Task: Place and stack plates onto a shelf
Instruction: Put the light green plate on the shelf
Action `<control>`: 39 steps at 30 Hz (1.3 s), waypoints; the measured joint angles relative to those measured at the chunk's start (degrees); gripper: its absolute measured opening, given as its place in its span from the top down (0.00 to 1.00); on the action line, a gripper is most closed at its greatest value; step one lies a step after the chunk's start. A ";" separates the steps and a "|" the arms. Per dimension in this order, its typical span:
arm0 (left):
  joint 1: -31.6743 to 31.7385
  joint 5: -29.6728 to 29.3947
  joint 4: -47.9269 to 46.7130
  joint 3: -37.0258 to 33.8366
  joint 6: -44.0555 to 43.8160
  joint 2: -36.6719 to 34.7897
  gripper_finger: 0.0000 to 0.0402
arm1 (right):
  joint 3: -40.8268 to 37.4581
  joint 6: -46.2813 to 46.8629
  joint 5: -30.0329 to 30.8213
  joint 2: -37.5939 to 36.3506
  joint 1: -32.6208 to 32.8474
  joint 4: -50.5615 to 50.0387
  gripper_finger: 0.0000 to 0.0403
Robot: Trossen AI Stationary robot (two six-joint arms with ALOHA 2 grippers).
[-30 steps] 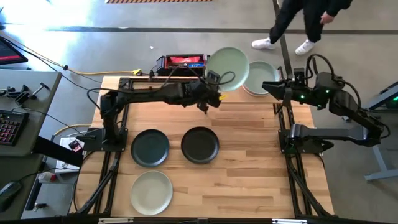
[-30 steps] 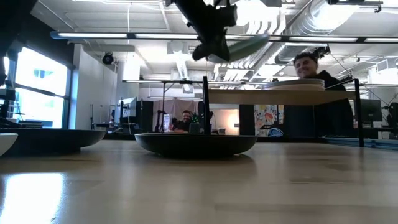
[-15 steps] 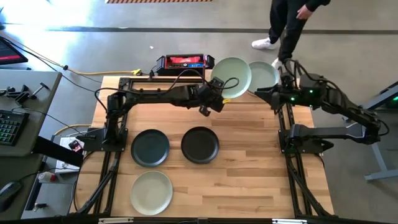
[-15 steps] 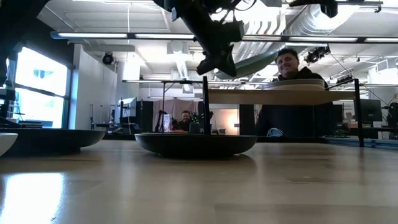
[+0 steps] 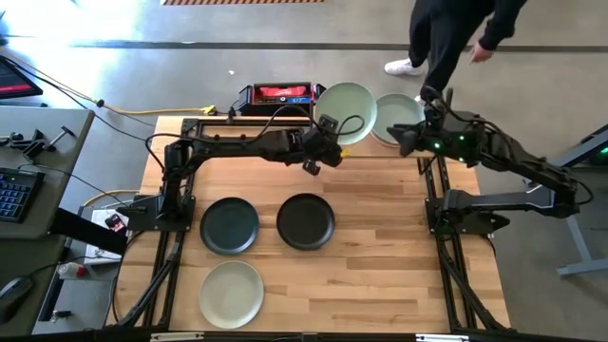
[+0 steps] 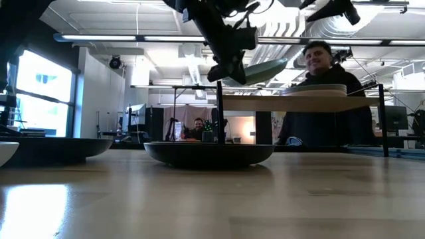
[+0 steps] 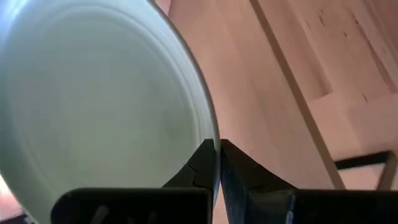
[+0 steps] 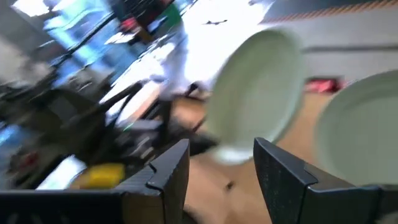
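Left gripper [image 5: 326, 152] was up over the shelf's [image 6: 299, 103] near-left part, jaws clamped on the rim of a pale green plate [image 5: 346, 114]; the left wrist view showed the rim pinched edge-on between the two fingers [image 7: 198, 167]. The plate was held off the shelf and tilted, its free edge higher, per the low view [image 6: 260, 70]. Second pale plate [image 5: 399, 118] lay flat on the shelf just beside the held one, on the side toward the right arm. Right gripper [image 5: 407, 140] hovered at that plate's edge, jaws apart and holding nothing; its wrist view looked across both plates, the held one [image 8: 258, 93] and the resting one [image 8: 360, 130]. On the counter [image 5: 380, 237], well clear of the shelf: a dark teal plate [image 5: 229, 226] and a black plate [image 5: 306, 220] side by side, and a sage plate [image 5: 231, 294] nearer the counter's front edge below the teal one. A red box [image 5: 278, 94] sat beyond the counter's back edge, beside the shelf. A person [image 6: 325, 86] stood behind the shelf.
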 joint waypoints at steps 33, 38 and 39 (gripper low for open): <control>-7.86 -14.39 -9.38 5.61 2.84 -0.11 1.00 | 0.02 -1.65 4.76 14.23 -6.25 1.41 0.98; -7.87 -14.38 -9.52 5.61 2.83 -0.11 1.00 | 0.02 -0.76 4.76 14.76 -6.25 1.30 0.98; -7.86 -14.38 -9.52 5.61 2.84 -0.11 1.00 | 0.02 -0.94 4.77 14.96 -6.25 1.39 0.99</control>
